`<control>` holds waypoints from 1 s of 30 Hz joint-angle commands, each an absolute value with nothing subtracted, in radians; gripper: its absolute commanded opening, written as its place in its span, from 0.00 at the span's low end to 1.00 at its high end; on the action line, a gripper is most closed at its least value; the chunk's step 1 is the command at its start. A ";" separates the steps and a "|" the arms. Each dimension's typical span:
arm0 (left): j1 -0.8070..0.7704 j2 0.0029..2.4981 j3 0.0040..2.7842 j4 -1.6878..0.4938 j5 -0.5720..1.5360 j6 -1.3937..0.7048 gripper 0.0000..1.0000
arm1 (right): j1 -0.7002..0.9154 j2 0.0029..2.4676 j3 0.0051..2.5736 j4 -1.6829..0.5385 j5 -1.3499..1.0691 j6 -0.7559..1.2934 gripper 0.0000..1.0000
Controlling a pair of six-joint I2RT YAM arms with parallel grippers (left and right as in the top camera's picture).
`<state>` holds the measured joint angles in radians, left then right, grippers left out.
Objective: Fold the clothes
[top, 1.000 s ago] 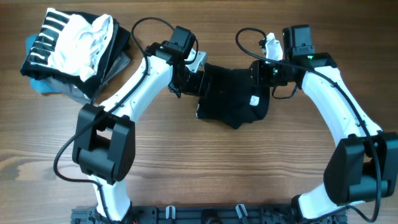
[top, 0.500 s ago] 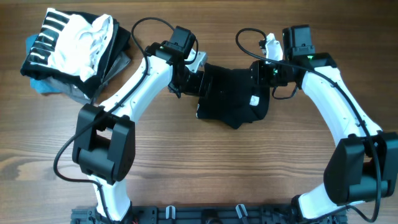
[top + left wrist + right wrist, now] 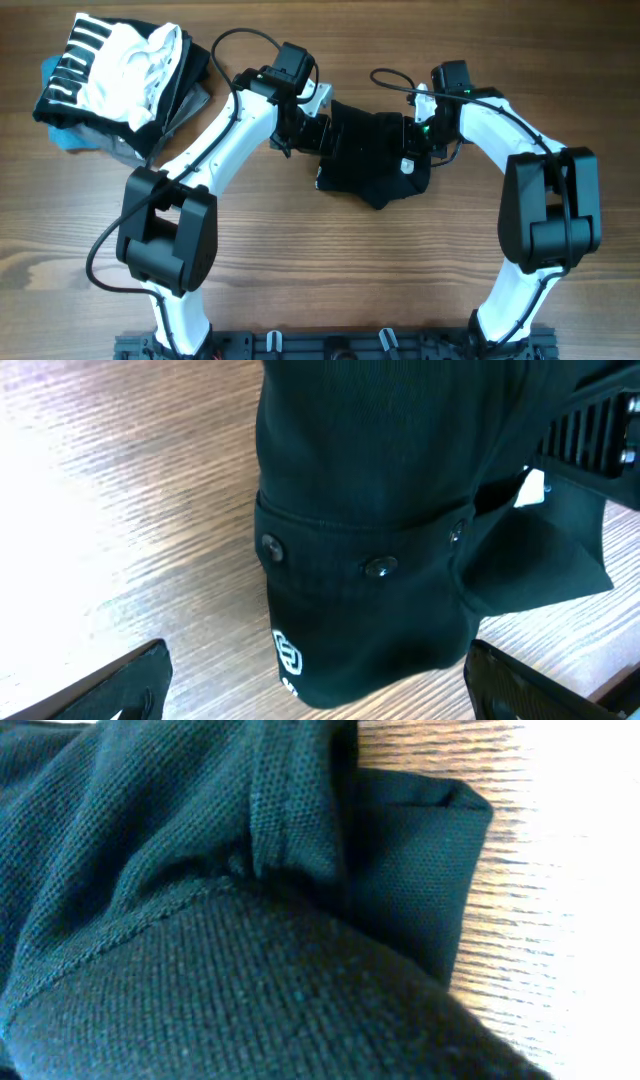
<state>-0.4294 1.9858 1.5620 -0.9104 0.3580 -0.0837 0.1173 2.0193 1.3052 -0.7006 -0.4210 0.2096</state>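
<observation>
Overhead: the crumpled black shirt (image 3: 372, 160) lies mid-tabletop (image 3: 300, 280), with the left end effector (image 3: 312, 132) and right end effector (image 3: 413, 140) at its opposite edges. Folded garments (image 3: 115, 80) sit well apart.
Left wrist: fingers (image 3: 120, 680) spread around its buttoned part.
Right wrist: fabric fills the view, perhaps touching the lens; I cannot tell the grip.

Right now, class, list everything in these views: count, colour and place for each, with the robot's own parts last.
black shirt: one, black, crumpled at table centre between the tools
striped garment: one, white with black stripes, top of the pile at far left
blue garment: one, blue, under that pile
grey garment: one, grey, pile's right edge
table: one, brown wood
left arm: one, white and black
right arm: one, white and black
left tool: one, black, open, at the shirt
right tool: one, black, at the shirt's right edge, state unclear
</observation>
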 commanded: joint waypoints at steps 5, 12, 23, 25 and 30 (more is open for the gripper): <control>-0.432 2.009 1.555 -0.949 0.409 -0.124 0.81 | 0.120 2.050 1.300 -0.715 -0.369 0.254 0.08; -0.509 2.013 1.555 -0.963 0.407 -0.124 0.28 | 0.097 1.828 1.306 -0.784 -0.369 0.243 0.08; -0.556 2.210 1.555 -0.904 0.385 -0.540 0.22 | 0.091 1.578 1.305 -0.818 -0.204 0.290 0.14; -0.542 2.222 1.555 -0.885 0.330 -0.540 0.23 | 0.091 1.578 1.305 -0.818 -0.202 0.291 0.14; -0.410 2.218 1.599 -0.817 0.185 -0.413 0.22 | 0.093 1.584 1.293 -0.746 -0.387 0.102 0.16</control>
